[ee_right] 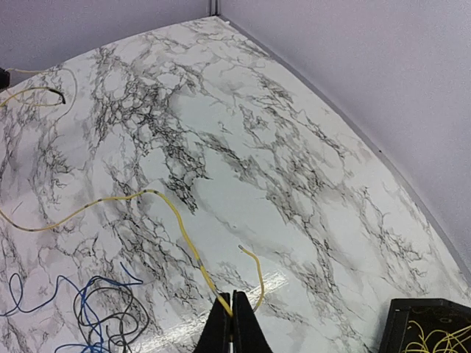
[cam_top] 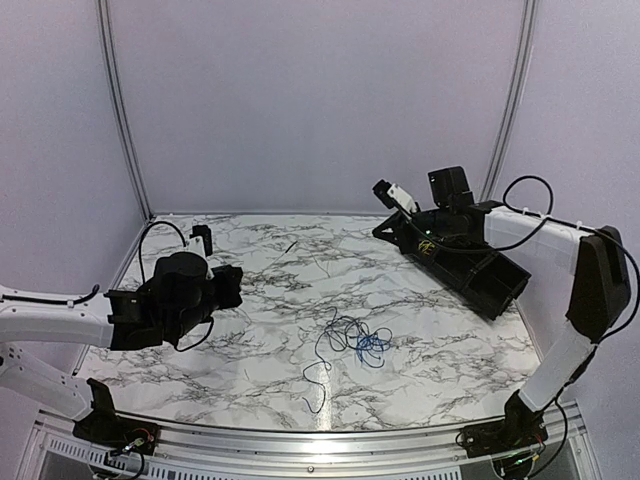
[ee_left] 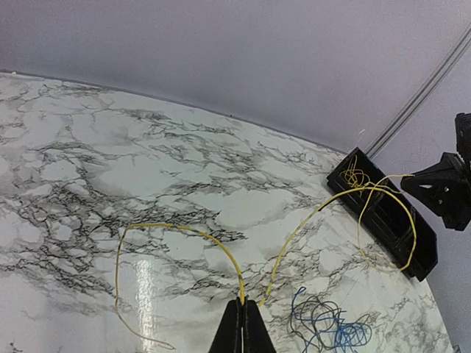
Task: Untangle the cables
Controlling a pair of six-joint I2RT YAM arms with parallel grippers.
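Observation:
A yellow cable (ee_left: 184, 229) is stretched between both grippers above the marble table. My left gripper (ee_left: 243, 303) is shut on it, with a loose loop hanging to the left. My right gripper (ee_right: 232, 309) is shut on the same yellow cable (ee_right: 174, 213) near its short free end. A blue and black cable tangle (cam_top: 352, 340) lies on the table between the arms; it also shows in the left wrist view (ee_left: 327, 325) and in the right wrist view (ee_right: 92, 316). In the top view the left gripper (cam_top: 232, 285) is at the left and the right gripper (cam_top: 381, 189) is raised at the back right.
A black box (cam_top: 485, 275) lies at the back right, below the right arm. It holds more yellow wires (ee_left: 357, 176), which also show in the right wrist view (ee_right: 434, 337). Pale walls close the table (cam_top: 260, 380) on three sides.

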